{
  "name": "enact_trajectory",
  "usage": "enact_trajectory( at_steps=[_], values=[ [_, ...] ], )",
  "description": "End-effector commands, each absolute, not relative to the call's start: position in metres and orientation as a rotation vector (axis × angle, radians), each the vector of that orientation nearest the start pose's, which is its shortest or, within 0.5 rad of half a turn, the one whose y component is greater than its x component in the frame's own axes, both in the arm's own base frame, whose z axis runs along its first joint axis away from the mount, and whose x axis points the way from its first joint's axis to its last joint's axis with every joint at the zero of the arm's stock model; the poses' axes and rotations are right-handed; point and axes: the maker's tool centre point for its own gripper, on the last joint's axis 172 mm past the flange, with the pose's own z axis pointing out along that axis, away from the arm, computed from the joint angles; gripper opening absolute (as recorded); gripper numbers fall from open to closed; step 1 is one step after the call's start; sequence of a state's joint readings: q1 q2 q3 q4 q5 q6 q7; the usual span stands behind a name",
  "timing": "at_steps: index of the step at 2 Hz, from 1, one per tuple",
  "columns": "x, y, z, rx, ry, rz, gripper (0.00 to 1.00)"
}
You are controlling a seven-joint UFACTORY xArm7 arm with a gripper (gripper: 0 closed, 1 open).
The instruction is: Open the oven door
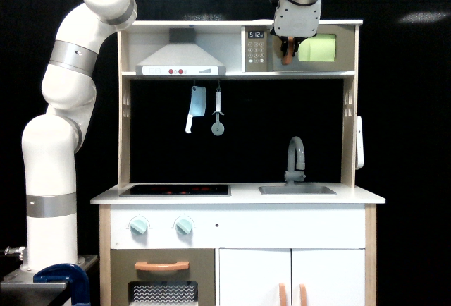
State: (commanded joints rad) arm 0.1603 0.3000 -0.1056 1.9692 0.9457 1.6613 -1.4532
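So the oven door point(320, 51) is way up in the top shelf row of the toy kitchen, on the exterior view's right, next to the little keypad/clock panel point(255, 49). Taupe frame, lime-green window, short vertical orange handle point(287, 53) on its left edge. Makes sense the arm is stretched all the way over the top, bc the thing sits at roughly the height of the range hood point(182, 60).

The gripper point(287, 45) hangs down right in front of the handle, fingers straddling it as far as I can tell, with the orange bit poking out below the gripper body. Looks clamped on the handle to me, but tbh the jaws are tiny in this view so that's a judgement call, not 100%.

Door looks roughly flush w/ the frame or only barely cracked, can't say which from straight on. Handle's on the left edge, so I'd guess the hinge is on the right and the pull needs to arc out toward the camera and rightward. Main risk imo: slipping off that short handle.
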Motion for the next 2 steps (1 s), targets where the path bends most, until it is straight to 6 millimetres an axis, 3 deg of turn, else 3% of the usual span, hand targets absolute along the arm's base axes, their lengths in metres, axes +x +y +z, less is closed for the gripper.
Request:
enact_trajectory(
  at_steps=[2],
  values=[
    [0.544, 0.234, 0.473, -1.625, -1.689, -0.743, 0.0]
  ],
)
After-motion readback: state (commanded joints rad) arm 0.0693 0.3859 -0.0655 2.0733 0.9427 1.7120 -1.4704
